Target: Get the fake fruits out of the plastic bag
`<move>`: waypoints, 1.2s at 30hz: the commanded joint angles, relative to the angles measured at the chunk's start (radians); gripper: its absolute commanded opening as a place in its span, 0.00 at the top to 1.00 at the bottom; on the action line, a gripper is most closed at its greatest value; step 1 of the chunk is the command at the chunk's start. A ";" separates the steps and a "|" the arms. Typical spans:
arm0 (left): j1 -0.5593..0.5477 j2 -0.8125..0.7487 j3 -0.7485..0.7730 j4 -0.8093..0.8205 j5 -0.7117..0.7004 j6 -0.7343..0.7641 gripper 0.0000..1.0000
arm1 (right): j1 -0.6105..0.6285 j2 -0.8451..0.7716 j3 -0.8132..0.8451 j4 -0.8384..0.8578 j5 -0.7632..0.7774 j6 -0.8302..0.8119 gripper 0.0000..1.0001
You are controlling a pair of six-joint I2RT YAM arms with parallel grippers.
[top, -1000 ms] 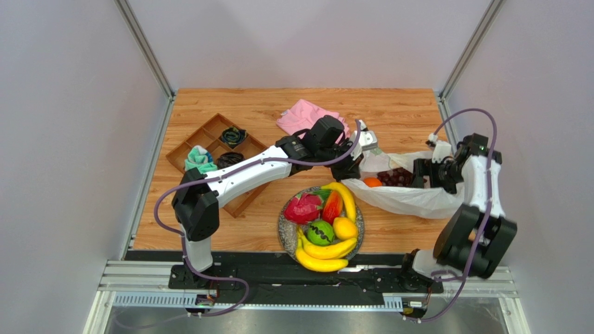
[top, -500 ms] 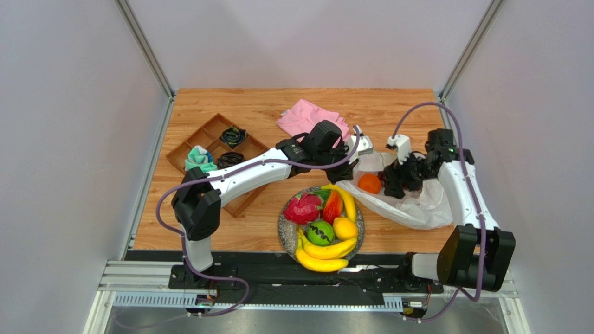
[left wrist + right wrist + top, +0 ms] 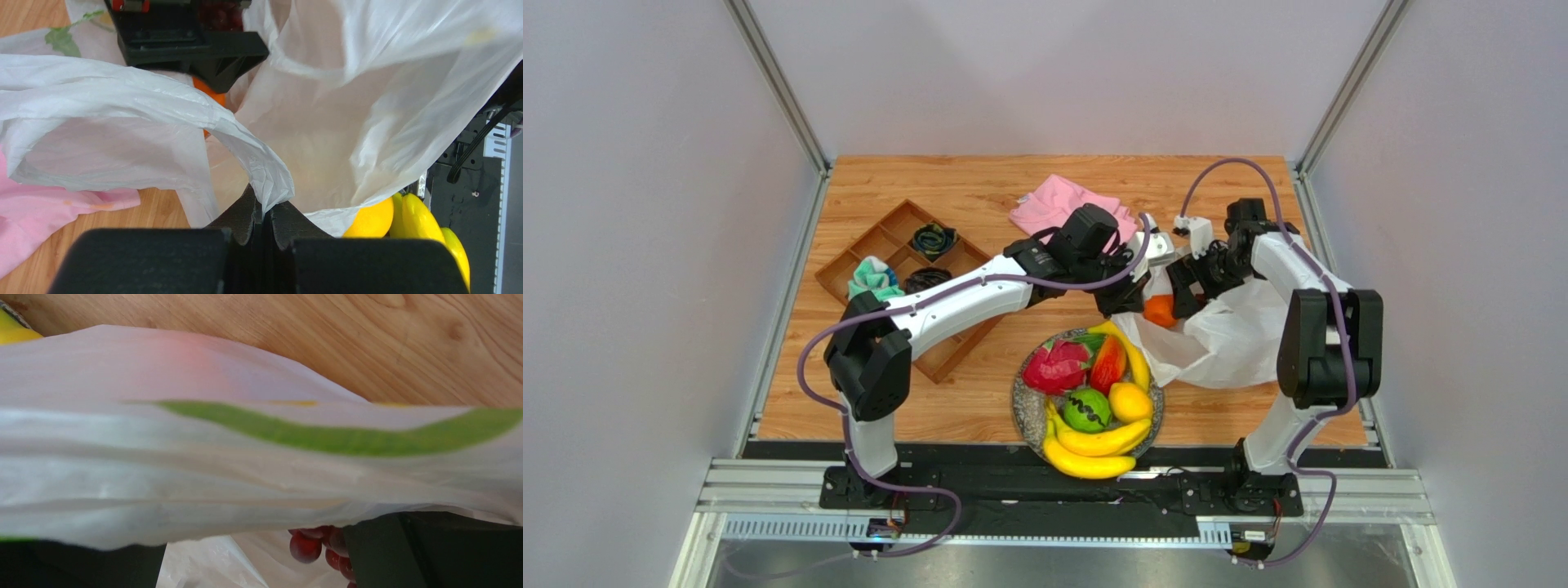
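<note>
The plastic bag [image 3: 1241,337] lies right of centre. My left gripper [image 3: 1133,292] is shut on the bag's mouth edge [image 3: 265,211] and holds it up. My right gripper [image 3: 1179,288] is inside the bag mouth, with dark red grapes [image 3: 319,545] between its fingers against the right finger [image 3: 430,551]; bag film hides its fingertips. An orange [image 3: 1158,310] sits in the mouth just below both grippers and also shows in the left wrist view [image 3: 212,95]. On the plate [image 3: 1019,395] lie the dragon fruit [image 3: 1057,365], a red-orange piece [image 3: 1108,364], a lemon [image 3: 1129,401], a green fruit [image 3: 1086,409] and bananas [image 3: 1093,453].
A pink cloth [image 3: 1063,202] lies behind the left gripper at the back. A wooden compartment tray [image 3: 891,239] with small items stands at the left. The plate is close in front of the bag mouth. Metal frame rails edge the table.
My right arm has swung left from the bag's right end into its mouth, the grapes going with it. The bag has bunched up and the orange has shifted left. My left gripper stayed put.
</note>
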 commanded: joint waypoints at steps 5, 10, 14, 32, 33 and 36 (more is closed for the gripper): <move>-0.008 0.054 0.107 0.010 0.046 -0.015 1.00 | 0.068 0.107 0.040 0.026 -0.040 -0.042 0.00; -0.009 0.051 0.118 0.006 0.040 -0.004 1.00 | 0.073 0.022 0.026 0.035 -0.128 -0.021 0.00; -0.009 0.048 0.119 -0.001 0.035 -0.006 1.00 | 0.091 -0.038 0.034 0.028 -0.149 -0.021 0.00; -0.009 0.036 0.116 -0.001 0.020 0.006 1.00 | 0.137 0.086 0.149 0.010 -0.152 0.057 0.38; -0.009 0.036 0.116 -0.001 0.017 0.009 1.00 | 0.139 0.054 0.162 -0.020 -0.155 0.039 0.44; -0.008 0.044 0.136 -0.001 -0.016 0.034 1.00 | 0.133 -0.015 0.169 -0.129 -0.147 -0.015 0.46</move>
